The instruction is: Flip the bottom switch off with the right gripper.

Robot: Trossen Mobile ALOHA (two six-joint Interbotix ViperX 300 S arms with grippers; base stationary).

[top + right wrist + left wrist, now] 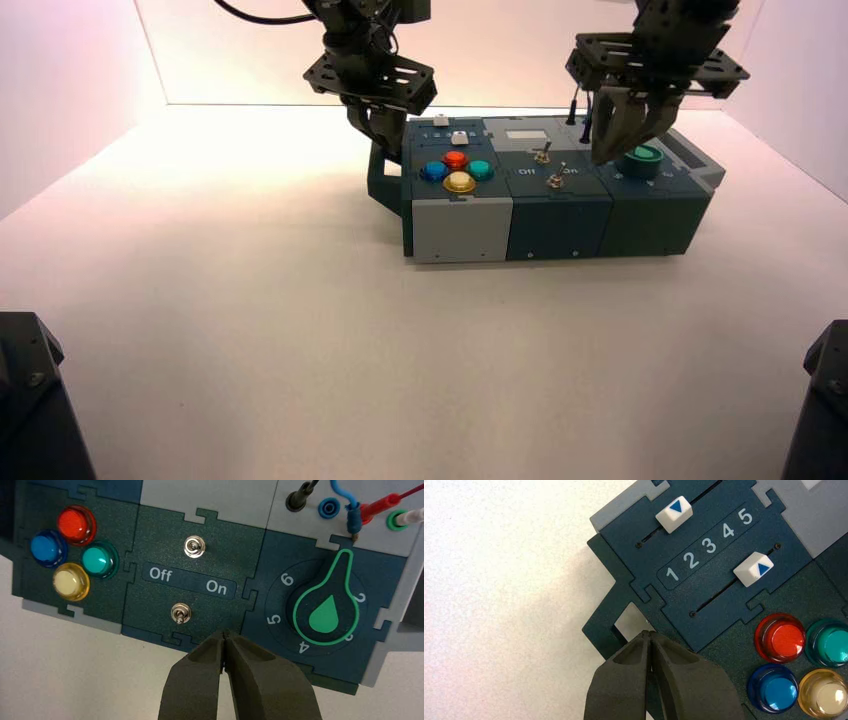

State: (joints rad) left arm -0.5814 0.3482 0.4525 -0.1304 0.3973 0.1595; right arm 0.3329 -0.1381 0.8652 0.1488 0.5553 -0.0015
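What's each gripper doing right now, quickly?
Left gripper: closed, nothing between its fingers, at the box's left edge.
Right gripper: closed, nothing between its fingers, above the box's right part, near the green knob.

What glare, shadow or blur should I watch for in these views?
High view: the table is washed out brightest behind and left of the box, with a soft shadow left of it. Left wrist view: glints on the yellow button; lettering sharp. Right wrist view: highlights on the bottom switch; no heavy blur.
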